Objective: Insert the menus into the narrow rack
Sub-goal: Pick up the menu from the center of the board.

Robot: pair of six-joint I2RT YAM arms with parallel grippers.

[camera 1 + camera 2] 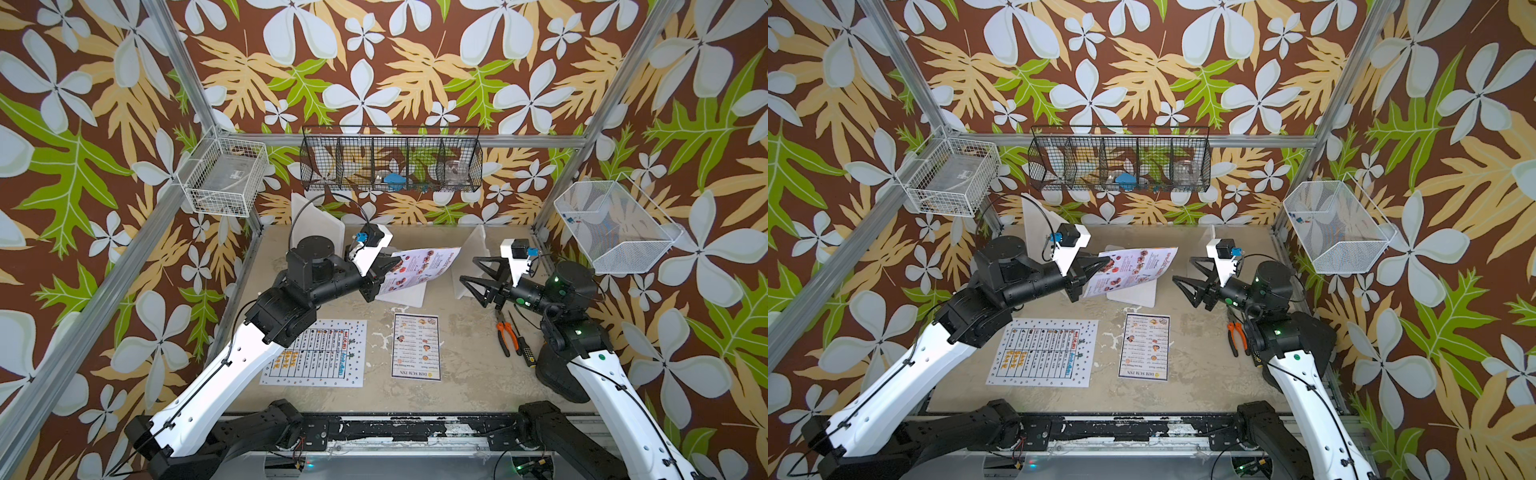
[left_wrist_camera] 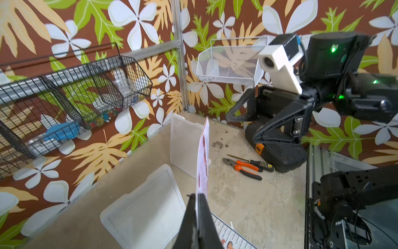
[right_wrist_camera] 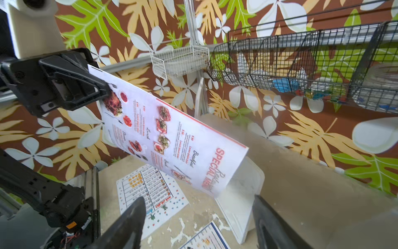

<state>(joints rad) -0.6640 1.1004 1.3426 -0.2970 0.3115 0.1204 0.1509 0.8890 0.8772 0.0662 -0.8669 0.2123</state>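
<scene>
The left gripper (image 1: 388, 266) has its jaws pressed together on one short end of the SPECIAL MENU (image 1: 422, 266), pinching the sheet and holding it off the table (image 1: 465, 374); in the right wrist view the black fingers (image 3: 94, 88) clamp the corner printed with cutlery; the menu's long axis runs sideways from that grip toward the right arm, with the red title end farthest from the pinch; the sheet stands nearly on edge, so the left wrist view shows it as a thin line (image 2: 203, 155) rising from the closed fingertips (image 2: 204, 213); its lower far corner hangs over a white plastic lid (image 1: 409, 293) lying on the table, and I cannot tell whether they touch.

The right gripper (image 1: 471, 272) has its jaws spread wide and holds nothing; it sits just beside the title end, apart from the paper.

The white dotted menu (image 1: 318, 353) lies flat near the front, long axis left to right, partly covered by the left arm in the top left view only; the DIM SUM INN menu (image 1: 415, 347) lies flat beside it, long axis front to back, title toward the front edge; the black wire rack (image 1: 390, 162) hangs on the back wall, well apart from all three sheets; pliers (image 1: 505, 332) lie by the right arm.
</scene>
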